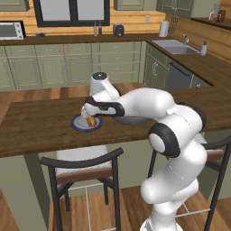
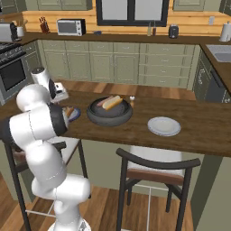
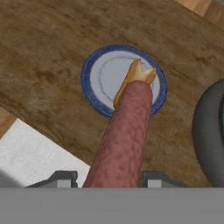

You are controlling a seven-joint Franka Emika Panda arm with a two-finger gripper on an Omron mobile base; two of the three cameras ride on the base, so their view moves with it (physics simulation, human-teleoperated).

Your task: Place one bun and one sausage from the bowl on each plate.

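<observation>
— While hanging low over the dark brown wooden counter (image 3: 43,52), clamps down on what?

— On a stubby reddish-brown sausage (image 3: 127,135), pinched between the two small dark fingertips of the white arm's two-finger gripper (image 3: 109,177). Narrow jaws, shut firmly on its near end. Juts straight out from the fingertips, up the middle of the hand view.

— And sits where, relative to the small flat round plate with a pale grey centre and dark blue rim (image 3: 103,74)?

— Above it, apart from the counter. Far end over the right half of that plate, near end still outside the rim.

— Anything already lying on that plate?

— Yes: a small oblong golden-tan bun on the plate (image 3: 133,81), resting on the right half, just beyond the sausage's tip and in line with it. Touching the tip or only close behind it: cannot tell.

— And beside the plate?

— Just to the right in the hand view, the thick rim of a wide, shallow, dark grey-black bowl (image 3: 210,131), near the plate but not touching. Seen from the right base view, still holds a second golden-tan bun in the bowl (image 2: 113,102). Further right along the counter, well apart from the gripper, a second round pale plate (image 2: 164,126).
</observation>
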